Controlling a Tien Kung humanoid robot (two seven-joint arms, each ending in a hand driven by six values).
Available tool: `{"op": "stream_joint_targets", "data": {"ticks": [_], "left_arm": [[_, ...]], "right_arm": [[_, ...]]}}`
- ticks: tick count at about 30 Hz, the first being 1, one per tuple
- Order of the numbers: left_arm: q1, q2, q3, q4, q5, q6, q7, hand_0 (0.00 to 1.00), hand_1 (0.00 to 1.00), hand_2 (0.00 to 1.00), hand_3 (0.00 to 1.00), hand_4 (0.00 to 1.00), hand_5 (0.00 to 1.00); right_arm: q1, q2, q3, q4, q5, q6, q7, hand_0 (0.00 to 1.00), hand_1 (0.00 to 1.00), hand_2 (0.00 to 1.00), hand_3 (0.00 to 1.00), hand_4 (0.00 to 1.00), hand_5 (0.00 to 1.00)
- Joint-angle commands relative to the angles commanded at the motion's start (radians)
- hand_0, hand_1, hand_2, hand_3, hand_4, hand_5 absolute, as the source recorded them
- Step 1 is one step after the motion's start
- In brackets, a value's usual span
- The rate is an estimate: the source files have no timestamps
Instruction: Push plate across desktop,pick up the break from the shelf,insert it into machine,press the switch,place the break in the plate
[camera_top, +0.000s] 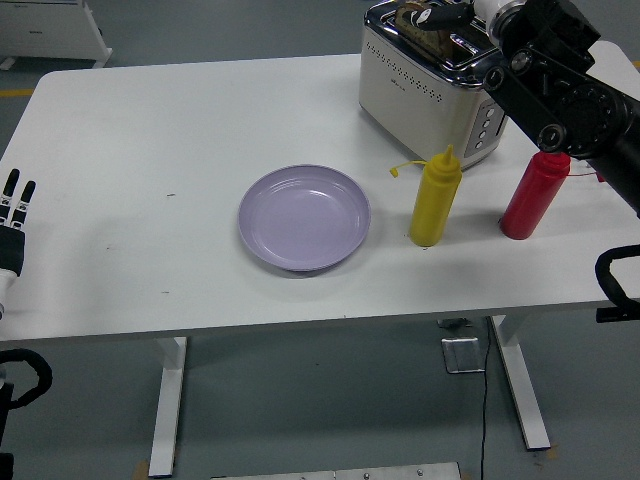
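A slice of bread (408, 20) sits low in the front slot of the cream and chrome toaster (430, 85) at the table's back right. My right hand (440, 15) reaches in from the right over the toaster's top, its fingers open over the slice's upper edge; most of the hand is cut off by the picture's top. The lilac plate (304, 217) lies bare at the table's middle, well left of the toaster. My left hand (14, 215) rests at the left edge, fingers straight, holding nothing.
A yellow squeeze bottle (435, 200) and a red squeeze bottle (533, 195) stand in front of the toaster, between it and the near edge. My right forearm (560, 90) hangs over the red bottle and hides the toaster's right side.
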Motion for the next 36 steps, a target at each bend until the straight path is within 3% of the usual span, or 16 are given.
{"op": "stream_joint_targets", "data": {"ticks": [9, 10, 15, 16, 21, 22, 33, 34, 36], "left_arm": [[-0.002, -0.001, -0.004, 0.001, 0.000, 0.000, 0.000, 0.860, 0.863, 0.924, 0.843, 0.585, 0.998], [-0.002, -0.001, -0.005, 0.001, 0.000, 0.000, -0.001, 0.857, 0.861, 0.922, 0.843, 0.585, 0.998], [-0.004, -0.002, -0.008, 0.001, 0.000, 0.000, -0.001, 0.857, 0.861, 0.922, 0.843, 0.585, 0.998], [-0.004, -0.002, -0.008, 0.001, 0.000, 0.000, -0.001, 0.855, 0.859, 0.921, 0.844, 0.585, 0.998], [-0.007, -0.002, -0.010, 0.001, 0.000, 0.000, -0.001, 0.855, 0.859, 0.921, 0.844, 0.585, 0.998], [-0.007, -0.002, -0.010, 0.001, 0.000, 0.000, -0.001, 0.851, 0.858, 0.919, 0.843, 0.586, 0.998], [-0.009, -0.003, -0.012, 0.001, 0.000, 0.001, -0.001, 0.850, 0.854, 0.912, 0.836, 0.588, 0.998], [-0.009, -0.003, -0.012, 0.001, 0.000, 0.001, -0.001, 0.845, 0.852, 0.912, 0.826, 0.588, 0.998], [-0.009, -0.003, -0.012, 0.002, 0.000, 0.001, -0.001, 0.845, 0.852, 0.912, 0.826, 0.588, 0.998]], "right_arm": [[0.021, 0.032, -0.033, -0.062, -0.057, -0.015, 0.004, 0.652, 0.651, 0.649, 0.758, 0.837, 0.457], [0.022, 0.036, -0.036, -0.067, -0.065, -0.017, 0.004, 0.584, 0.599, 0.605, 0.728, 0.781, 0.369], [0.029, 0.051, -0.048, -0.091, -0.094, -0.024, 0.003, 0.584, 0.599, 0.605, 0.728, 0.781, 0.369], [0.030, 0.054, -0.051, -0.096, -0.098, -0.026, 0.003, 0.502, 0.544, 0.566, 0.696, 0.743, 0.306], [0.035, 0.066, -0.059, -0.121, -0.109, -0.031, 0.002, 0.502, 0.544, 0.566, 0.696, 0.743, 0.306], [0.036, 0.069, -0.061, -0.126, -0.109, -0.032, 0.002, 0.450, 0.498, 0.537, 0.665, 0.692, 0.232], [0.037, 0.089, -0.076, -0.162, -0.097, -0.065, 0.032, 0.402, 0.450, 0.496, 0.620, 0.672, 0.207], [0.036, 0.091, -0.080, -0.164, -0.094, -0.070, 0.037, 0.361, 0.407, 0.474, 0.571, 0.615, 0.161], [0.035, 0.093, -0.088, -0.166, -0.089, -0.081, 0.048, 0.361, 0.407, 0.474, 0.571, 0.615, 0.161]]}}
